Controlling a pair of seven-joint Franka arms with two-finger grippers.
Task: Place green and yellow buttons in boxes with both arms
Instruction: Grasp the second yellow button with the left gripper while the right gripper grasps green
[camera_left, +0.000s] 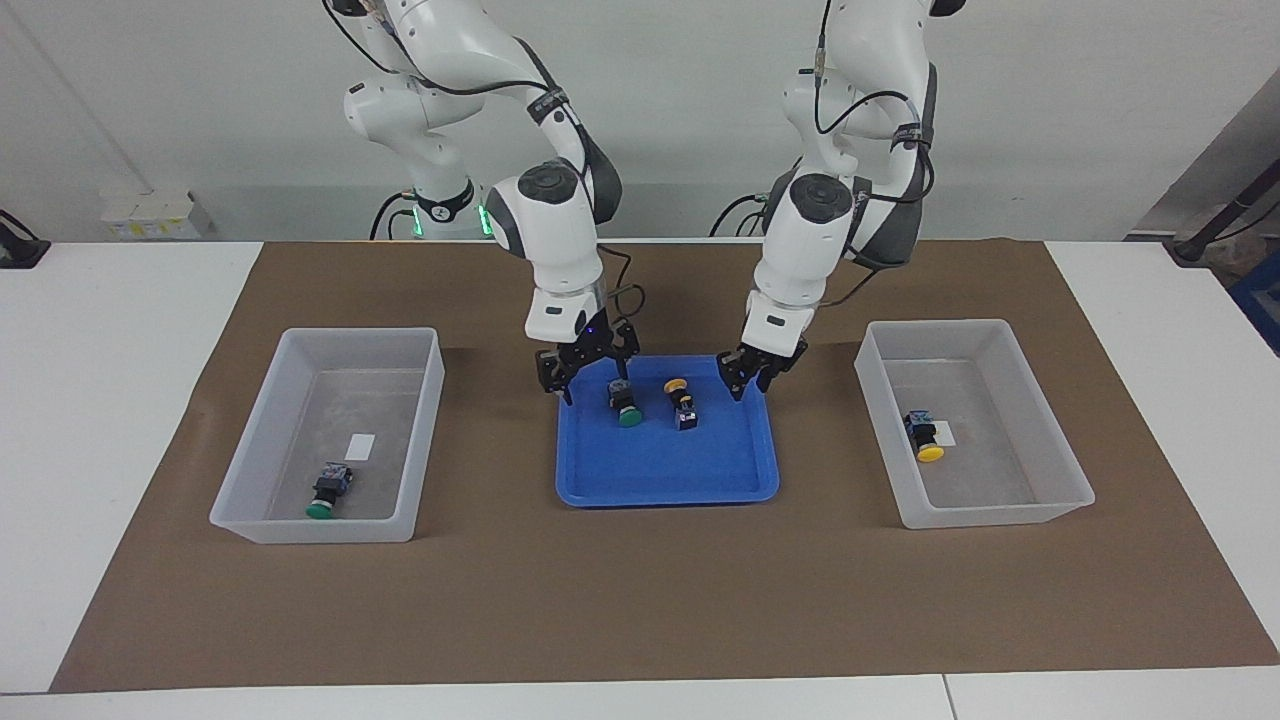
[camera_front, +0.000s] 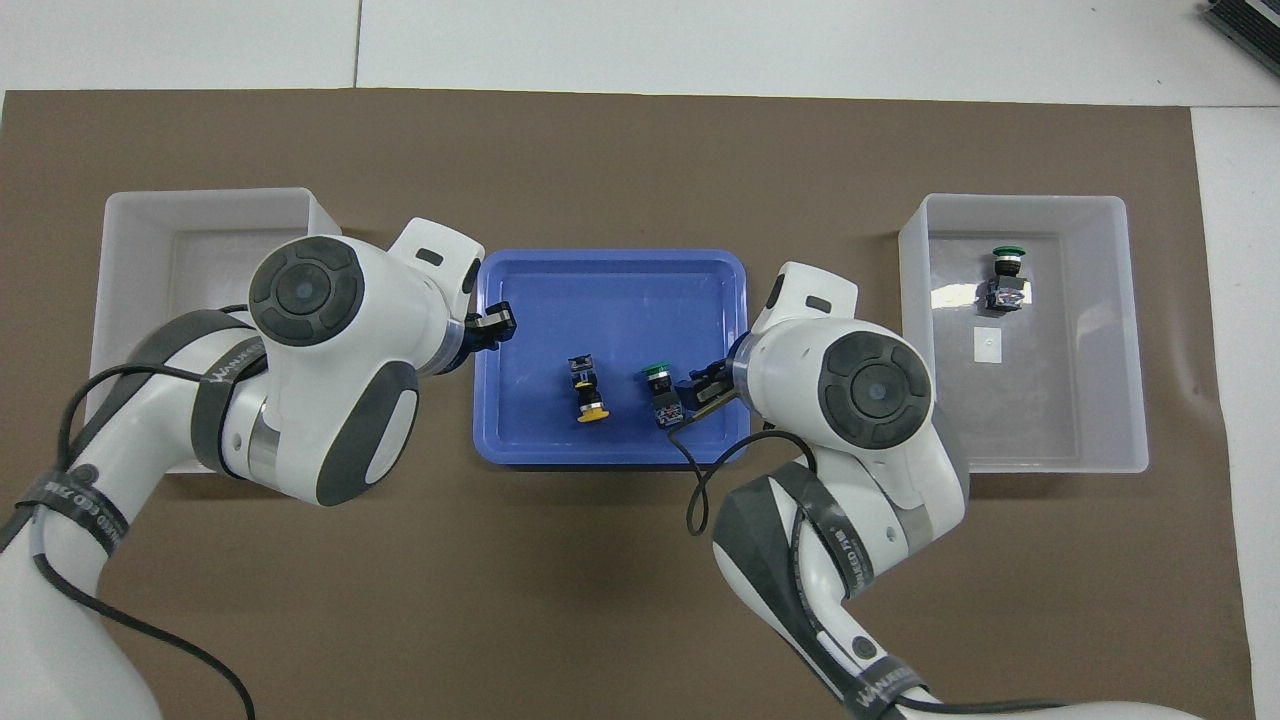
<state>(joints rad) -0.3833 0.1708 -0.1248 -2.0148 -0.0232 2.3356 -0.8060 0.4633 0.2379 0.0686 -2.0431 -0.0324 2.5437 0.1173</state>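
Note:
A green button (camera_left: 627, 404) (camera_front: 660, 394) and a yellow button (camera_left: 680, 400) (camera_front: 587, 391) lie side by side in the blue tray (camera_left: 665, 494) (camera_front: 610, 258). My right gripper (camera_left: 591, 381) (camera_front: 703, 385) hangs open and empty over the tray beside the green button. My left gripper (camera_left: 752, 380) (camera_front: 497, 320) hovers over the tray's corner toward the left arm's end, its fingers a little apart and holding nothing. The box (camera_left: 330, 336) (camera_front: 1020, 203) at the right arm's end holds a green button (camera_left: 327, 492) (camera_front: 1007, 277). In the other box (camera_left: 1000, 514) (camera_front: 200, 198) lies a yellow button (camera_left: 924, 437).
Tray and boxes stand in a row on a brown mat (camera_left: 640, 600) that covers the middle of the white table. A black cable (camera_front: 700, 490) loops down from the right wrist near the tray's edge. In the overhead view the left arm covers much of its box.

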